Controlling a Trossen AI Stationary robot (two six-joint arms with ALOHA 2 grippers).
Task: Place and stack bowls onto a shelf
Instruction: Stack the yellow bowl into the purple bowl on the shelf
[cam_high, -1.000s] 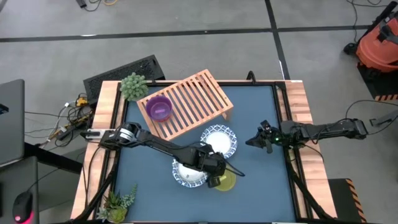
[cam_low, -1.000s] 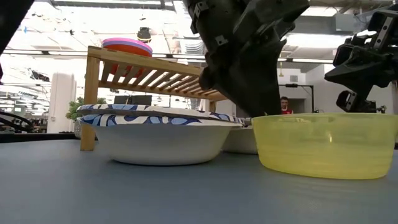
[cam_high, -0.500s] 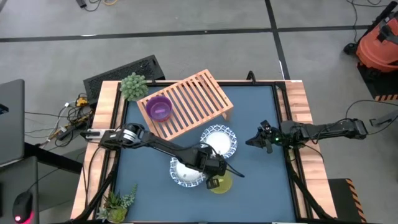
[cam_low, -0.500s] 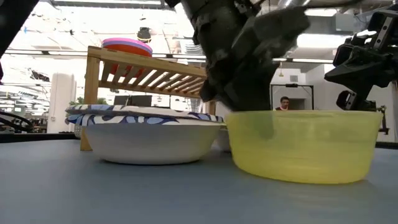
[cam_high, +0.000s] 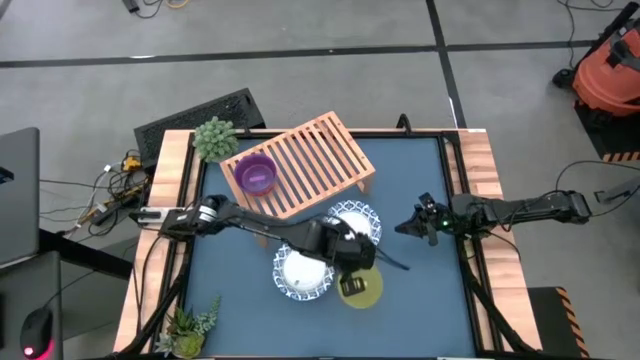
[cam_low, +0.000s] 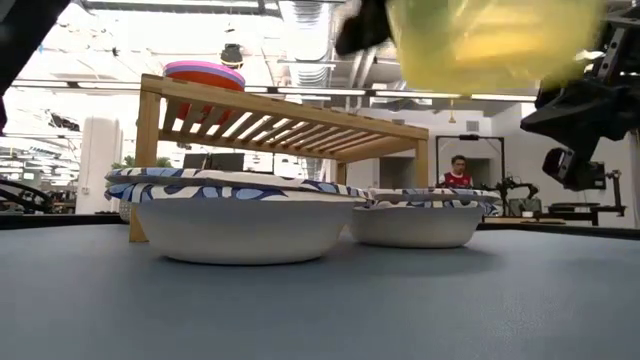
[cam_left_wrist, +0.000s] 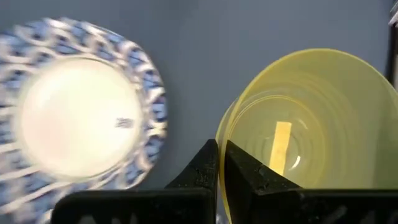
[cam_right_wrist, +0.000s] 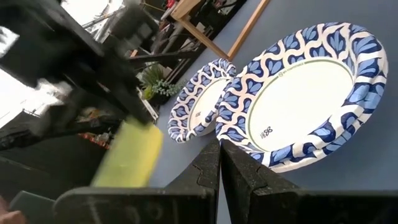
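My left gripper (cam_high: 348, 268) is shut on the yellow bowl (cam_high: 362, 288), which it holds above the table near the front. The bowl also shows high in the low view (cam_low: 490, 45). Two white bowls with blue patterned rims (cam_high: 303, 275) (cam_high: 354, 224) rest on their bases on the table. The light-wood slatted shelf (cam_high: 305, 162) stands at the back. A purple bowl (cam_high: 256, 175) sits on its left end, stacked on a red one (cam_low: 204, 72). My right gripper (cam_high: 408, 228) is slightly open and empty, right of the bowls. My left gripper pinches the yellow bowl's rim (cam_left_wrist: 225, 132), one finger inside the bowl and one outside. The fingers come from above, pointing down, at the rim's far side. The bowl hangs lifted clear of the table (cam_low: 490, 45), open side up.
A potted plant (cam_high: 215, 138) stands at the table's far left corner and another (cam_high: 190, 322) at the near left. A black keyboard-like slab (cam_high: 200, 112) lies beyond the far left edge. A person (cam_low: 458, 170) sits in the room behind.
My left gripper first closed on the yellow bowl's rim. It then went up with the bowl, which now hangs clear of the table. My right arm kept still.
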